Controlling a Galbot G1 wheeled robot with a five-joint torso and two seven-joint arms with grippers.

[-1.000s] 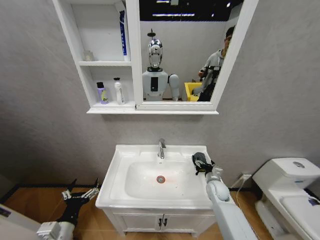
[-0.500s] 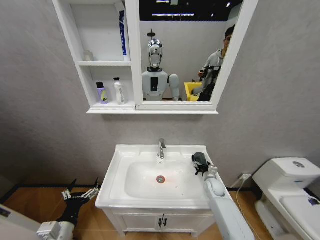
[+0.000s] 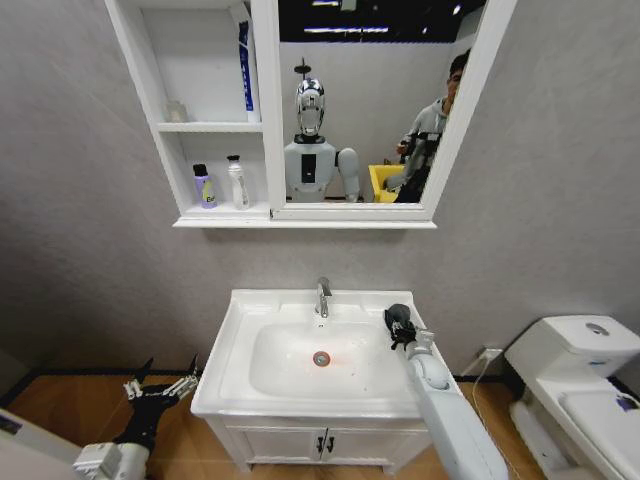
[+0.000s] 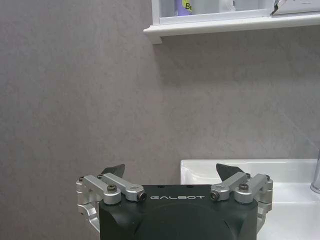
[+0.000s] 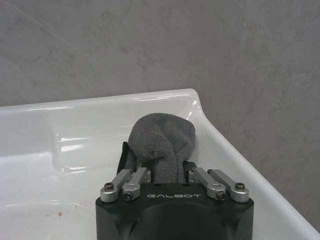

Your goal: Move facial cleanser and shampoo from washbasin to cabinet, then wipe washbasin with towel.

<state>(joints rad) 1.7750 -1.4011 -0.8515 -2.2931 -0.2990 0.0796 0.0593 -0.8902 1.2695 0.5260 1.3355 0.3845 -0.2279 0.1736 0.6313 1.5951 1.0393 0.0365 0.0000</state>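
Right gripper (image 5: pixel 159 172) over the right rear part of the washbasin (image 3: pixel 235 345); its fingers are clamped on the towel (image 5: pixel 161 145), which sits between them and bulges out beyond the fingertips as a rounded lump; towel's long axis runs out from the gripper toward the basin's back corner and the grey wall; fabric is soft, dark grey, with a fuzzy pile, folded over itself; whether the towel's underside touches the ceramic is hard to judge, possibly just on the inner slope

In the head view the towel (image 3: pixel 399 322) lies beside the basin's right rim, right of the chrome tap (image 3: pixel 323 296) and the reddish drain ring (image 3: pixel 321 358); basin is glossy white, rectangular, with rounded corners

Cabinet (image 3: pixel 163 125) above: white, narrow shelves joined to the mirror (image 3: pixel 370 100); 2 bottles (image 3: pixel 222 183) stand upright on the lowest shelf, 1 with a purple label, 1 white

Left gripper (image 3: pixel 160 385) is held out level toward the wall, left of the basin, well above the wood floor; fingers (image 4: pixel 114 170) spread apart, holding nothing
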